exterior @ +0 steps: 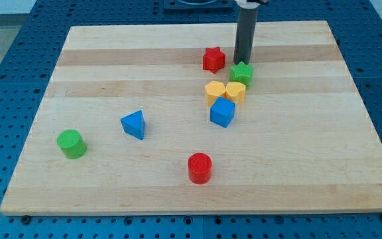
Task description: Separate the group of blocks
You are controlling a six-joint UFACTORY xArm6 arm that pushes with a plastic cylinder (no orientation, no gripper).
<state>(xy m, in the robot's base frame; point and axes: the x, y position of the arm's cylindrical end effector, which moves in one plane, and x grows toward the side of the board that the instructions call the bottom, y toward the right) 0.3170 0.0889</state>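
My tip [243,62] rests on the board just above the green star [242,73], touching or almost touching its top edge. A group sits at the upper middle: the red star [213,59] to the left of the tip, the green star, a yellow hexagon-like block [215,92] and a yellow heart-like block [235,91] side by side below it, and a blue cube [222,112] under the two yellows. The yellows touch each other and the blue cube.
A blue triangular block [134,124] lies left of centre. A green cylinder [71,143] stands at the lower left. A red cylinder [199,167] stands at the lower middle. The wooden board [111,186] lies on a blue perforated table.
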